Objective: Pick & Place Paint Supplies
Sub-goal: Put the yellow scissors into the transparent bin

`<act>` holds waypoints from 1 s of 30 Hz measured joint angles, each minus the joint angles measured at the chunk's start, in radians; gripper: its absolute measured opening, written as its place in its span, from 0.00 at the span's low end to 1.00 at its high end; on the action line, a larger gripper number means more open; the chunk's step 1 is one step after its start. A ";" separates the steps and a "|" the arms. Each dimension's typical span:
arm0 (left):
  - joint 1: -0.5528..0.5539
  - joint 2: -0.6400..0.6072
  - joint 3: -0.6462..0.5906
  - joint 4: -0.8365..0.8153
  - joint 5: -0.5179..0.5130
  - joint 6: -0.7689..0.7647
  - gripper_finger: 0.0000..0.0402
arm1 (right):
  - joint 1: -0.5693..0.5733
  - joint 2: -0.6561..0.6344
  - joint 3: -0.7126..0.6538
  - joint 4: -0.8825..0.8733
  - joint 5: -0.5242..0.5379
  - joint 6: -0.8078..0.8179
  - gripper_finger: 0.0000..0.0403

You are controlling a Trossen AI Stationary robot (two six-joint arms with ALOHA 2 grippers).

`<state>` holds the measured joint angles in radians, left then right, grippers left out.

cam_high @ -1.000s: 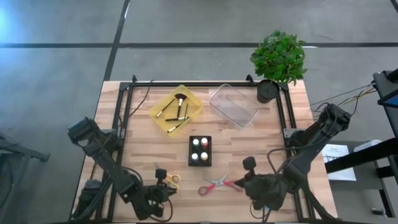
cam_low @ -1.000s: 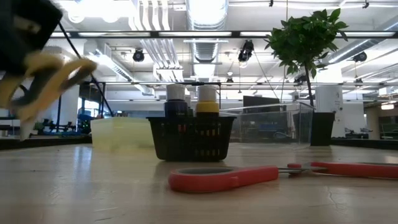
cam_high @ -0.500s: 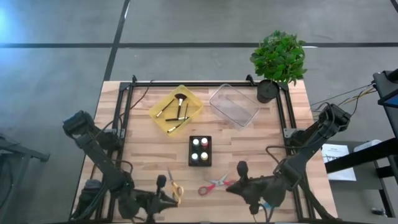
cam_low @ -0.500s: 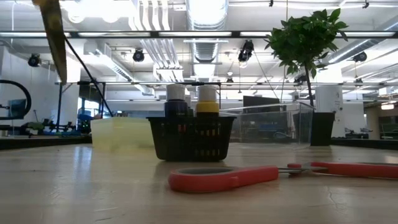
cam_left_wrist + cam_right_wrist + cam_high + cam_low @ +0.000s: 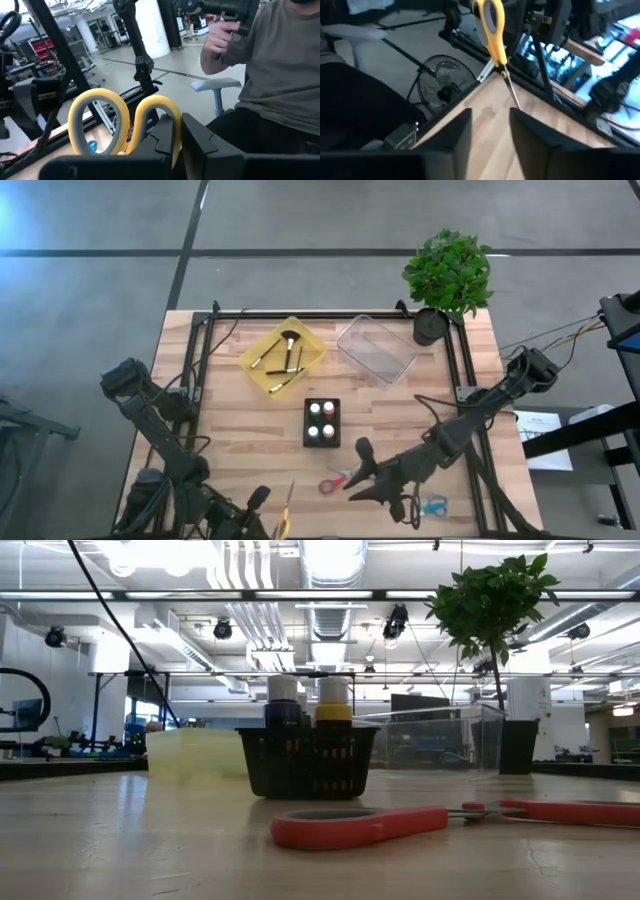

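Note:
My left gripper [image 5: 270, 518] is at the table's near edge, left of centre, shut on the yellow-handled scissors [image 5: 285, 515]. The right wrist view shows these scissors [image 5: 492, 30] in the air. My right gripper [image 5: 352, 482] is open and high over the red-handled scissors [image 5: 333, 481], which lie flat on the table [image 5: 360, 825]; it touches nothing that I can see. The blue-handled scissors [image 5: 432, 505] lie under the right arm. Paint bottles stand in a black basket [image 5: 321, 422]. Several brushes lie in a yellow tray [image 5: 283, 355]. My left gripper holds the yellow scissors by one handle loop [image 5: 162, 117], pinched between its two fingers [image 5: 200, 145]. The scissors are lifted clear of the table, handles up, and the blades [image 5: 512, 95] slant down toward the tabletop.
A clear plastic box [image 5: 376, 348] sits at the far right beside a potted plant [image 5: 447, 275]. A person's hand [image 5: 220, 42] and grey-clad body show beyond the table's near edge. Bare wood lies between the basket and the near edge.
My left gripper has lifted the yellow scissors higher and carried them toward the near edge, leaving the low view. The scissors were already hanging handles up. My right gripper has moved toward the table's left, over the red scissors.

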<state>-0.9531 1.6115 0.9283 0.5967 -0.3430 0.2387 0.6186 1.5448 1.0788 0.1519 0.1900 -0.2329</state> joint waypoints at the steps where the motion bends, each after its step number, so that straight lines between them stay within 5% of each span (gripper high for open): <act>1: 0.000 0.000 0.000 0.000 0.003 0.001 0.05 | -0.011 0.008 0.007 0.005 -0.024 -0.012 0.35; 10: 0.004 0.000 0.000 0.007 0.044 0.027 0.05 | -0.090 0.147 0.155 0.005 -0.188 -0.079 0.58; 30: 0.053 0.000 0.003 0.021 0.144 0.087 0.05 | -0.129 0.349 0.422 -0.062 -0.353 -0.105 0.59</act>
<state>-0.8998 1.6115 0.9310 0.6178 -0.1991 0.3256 0.4892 1.8938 1.5005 0.0899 -0.1627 -0.3377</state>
